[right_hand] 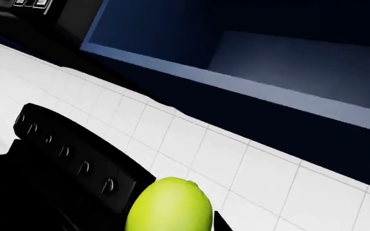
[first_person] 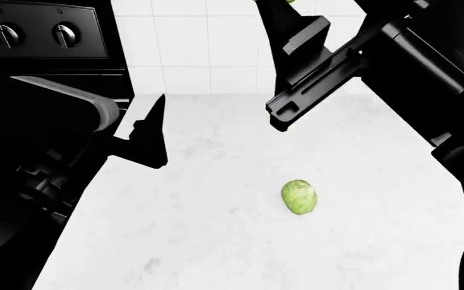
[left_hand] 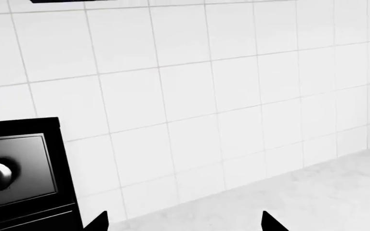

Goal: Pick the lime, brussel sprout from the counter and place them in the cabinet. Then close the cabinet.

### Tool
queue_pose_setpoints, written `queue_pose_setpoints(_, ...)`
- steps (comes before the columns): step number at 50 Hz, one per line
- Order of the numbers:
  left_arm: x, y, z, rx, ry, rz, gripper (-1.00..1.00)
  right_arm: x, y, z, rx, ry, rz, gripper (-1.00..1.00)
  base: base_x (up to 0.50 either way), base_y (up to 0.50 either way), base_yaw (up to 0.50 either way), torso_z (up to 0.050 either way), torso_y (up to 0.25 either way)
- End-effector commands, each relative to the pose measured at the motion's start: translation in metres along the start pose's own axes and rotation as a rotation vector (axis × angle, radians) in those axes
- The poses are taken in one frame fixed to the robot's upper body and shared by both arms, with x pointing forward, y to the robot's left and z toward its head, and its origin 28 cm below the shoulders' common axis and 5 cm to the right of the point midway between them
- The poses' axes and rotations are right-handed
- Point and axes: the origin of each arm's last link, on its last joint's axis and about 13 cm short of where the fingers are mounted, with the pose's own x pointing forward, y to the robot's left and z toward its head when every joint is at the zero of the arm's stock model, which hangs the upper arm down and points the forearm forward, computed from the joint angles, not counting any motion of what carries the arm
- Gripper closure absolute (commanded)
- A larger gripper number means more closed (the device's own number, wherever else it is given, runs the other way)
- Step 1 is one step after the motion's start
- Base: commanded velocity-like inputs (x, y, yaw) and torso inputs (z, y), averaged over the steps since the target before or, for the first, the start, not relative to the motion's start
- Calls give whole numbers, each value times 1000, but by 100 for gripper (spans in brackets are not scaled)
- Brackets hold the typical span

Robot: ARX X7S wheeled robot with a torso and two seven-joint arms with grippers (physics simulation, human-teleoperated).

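The lime (right_hand: 169, 207), a smooth yellow-green oval, sits between the jaws of my right gripper (right_hand: 172, 227), which is shut on it. In the head view that gripper (first_person: 284, 7) is raised to the top edge, high above the counter (first_person: 215, 241). The right wrist view looks up into the open cabinet (right_hand: 281, 62), with its dark blue inside. The brussel sprout (first_person: 298, 197), pale green and veined, lies alone on the counter, below the right arm. My left gripper (left_hand: 185, 225) hovers open over the counter's left part (first_person: 147, 136), holding nothing.
A black stove with knobs (first_person: 38, 36) stands at the counter's left end, and its panel (left_hand: 18, 168) is close to my left gripper. A white tiled wall (left_hand: 204, 96) backs the counter. The right forearm (first_person: 409, 66) crosses above the counter's right side.
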Motion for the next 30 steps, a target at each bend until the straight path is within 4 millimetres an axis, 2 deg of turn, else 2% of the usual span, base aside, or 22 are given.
queue_pose_setpoints(1,-1,-4,-6,-23,16,-5,-100,22,-5,17,-71,-56,0,100,0,0,-3,0,0)
queue_pose_setpoints(11,1,-5,-7,-24,19,-7,-100,36,-14,39,-158,-145,-65,100,0,0,0,0,0)
queue_pose_setpoints(20,2,-5,-10,-23,21,-10,-100,56,-20,69,-211,-209,-74,100,0,0,0,0,0)
queue_pose_setpoints(30,2,-7,-10,-25,21,-15,-100,77,-24,85,-202,-233,-39,100,0,0,0,0,0)
